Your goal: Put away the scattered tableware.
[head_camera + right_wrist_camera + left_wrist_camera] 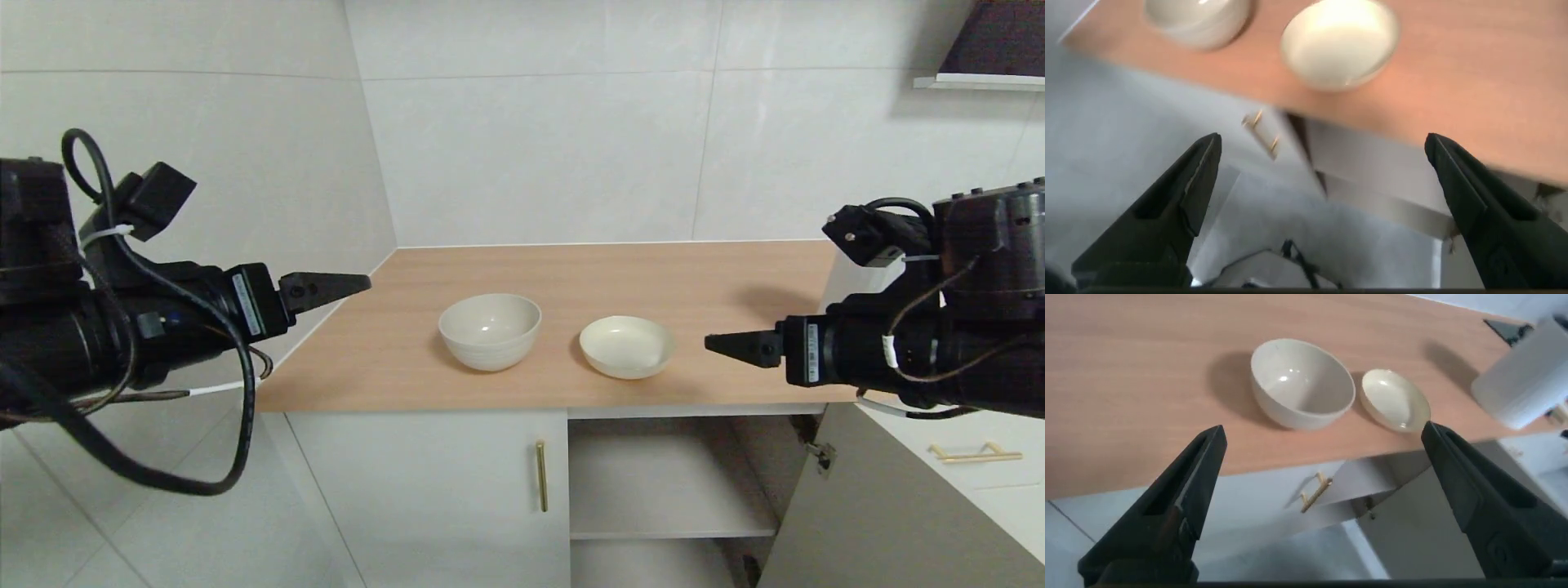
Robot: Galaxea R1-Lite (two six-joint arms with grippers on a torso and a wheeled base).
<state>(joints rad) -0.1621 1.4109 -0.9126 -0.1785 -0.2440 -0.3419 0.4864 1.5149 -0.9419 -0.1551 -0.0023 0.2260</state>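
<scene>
Right hand [710, 343] near, not touching, the shallow bowl [627, 346]

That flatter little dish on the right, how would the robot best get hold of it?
By its rim. The shallow dish sits upright on the counter, its low sloped wall giving little to squeeze, so probably one finger inside, one outside. Come from above on its right side: the open right pincer is nearest, and the deeper bowl stands clear on the left.
</scene>
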